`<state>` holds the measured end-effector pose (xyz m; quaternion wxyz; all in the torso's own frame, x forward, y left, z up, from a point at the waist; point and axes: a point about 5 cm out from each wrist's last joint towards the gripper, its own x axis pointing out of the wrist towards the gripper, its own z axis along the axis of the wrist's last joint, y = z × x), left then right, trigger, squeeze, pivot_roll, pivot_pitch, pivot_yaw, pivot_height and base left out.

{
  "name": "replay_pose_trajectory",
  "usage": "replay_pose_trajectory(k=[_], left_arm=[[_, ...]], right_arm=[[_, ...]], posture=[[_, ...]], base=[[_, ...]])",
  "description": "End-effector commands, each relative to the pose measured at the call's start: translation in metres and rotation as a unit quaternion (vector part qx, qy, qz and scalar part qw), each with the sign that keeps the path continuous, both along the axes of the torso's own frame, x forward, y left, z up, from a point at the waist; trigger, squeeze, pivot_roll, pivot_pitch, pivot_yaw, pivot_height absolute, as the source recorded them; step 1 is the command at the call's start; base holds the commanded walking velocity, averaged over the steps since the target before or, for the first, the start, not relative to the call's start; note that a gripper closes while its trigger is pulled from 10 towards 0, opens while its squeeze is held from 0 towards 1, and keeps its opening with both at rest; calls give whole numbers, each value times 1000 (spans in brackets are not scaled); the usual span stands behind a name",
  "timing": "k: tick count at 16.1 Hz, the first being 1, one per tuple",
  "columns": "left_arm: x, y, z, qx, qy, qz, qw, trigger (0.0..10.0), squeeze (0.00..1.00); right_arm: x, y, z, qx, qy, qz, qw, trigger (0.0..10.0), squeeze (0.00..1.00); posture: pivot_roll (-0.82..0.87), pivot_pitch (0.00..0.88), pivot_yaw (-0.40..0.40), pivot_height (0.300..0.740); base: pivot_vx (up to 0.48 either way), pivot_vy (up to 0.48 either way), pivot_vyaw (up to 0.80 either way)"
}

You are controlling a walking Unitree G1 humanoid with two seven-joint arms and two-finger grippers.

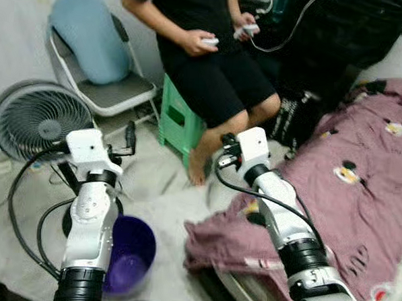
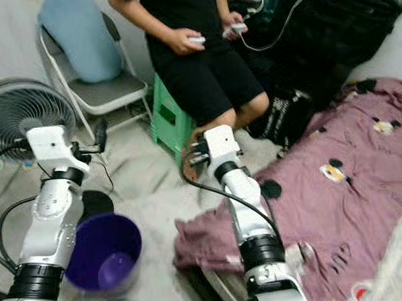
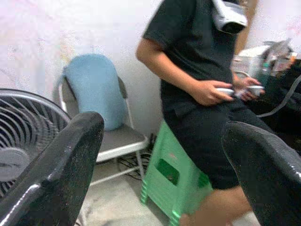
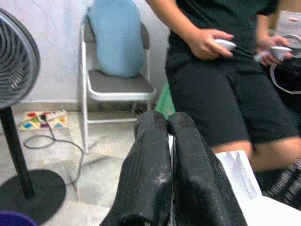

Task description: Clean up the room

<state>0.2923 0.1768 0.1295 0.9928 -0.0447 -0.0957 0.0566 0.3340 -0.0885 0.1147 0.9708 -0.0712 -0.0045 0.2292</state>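
I see my right end effector pinched on a white sheet of paper, raised beside the mauve bedspread. Left end effector spread wide, empty, above the purple plastic bin.

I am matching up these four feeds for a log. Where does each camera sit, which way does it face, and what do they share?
Left and right eye views: on the head, looking forward and down at the purple plastic bin, both silver arms in frame.
Left wrist view: on the left arm, looking along the open left end effector at the seated person.
Right wrist view: on the right arm, looking past the right end effector, shut on white paper.
Shared: green plastic stool, grey folding chair with its blue cushion.
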Motion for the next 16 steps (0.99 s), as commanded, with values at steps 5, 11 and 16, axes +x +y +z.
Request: replay_pose_trajectory(k=[5, 11, 16], left_arm=[[3, 10, 0, 12, 14, 41, 999, 10000, 0], [3, 11, -1, 9, 16, 51, 999, 10000, 0], [3, 11, -1, 9, 14, 51, 999, 10000, 0]], right_arm=[[-1, 15, 10, 2, -25, 42, 999, 10000, 0], [-1, 15, 10, 1, -26, 44, 999, 10000, 0], [-1, 15, 11, 0, -29, 44, 999, 10000, 0]], posture=[[54, 1, -15, 740], [55, 5, -15, 740], [53, 7, -15, 740]], base=[[0, 0, 560], [0, 0, 800], [0, 0, 800]])
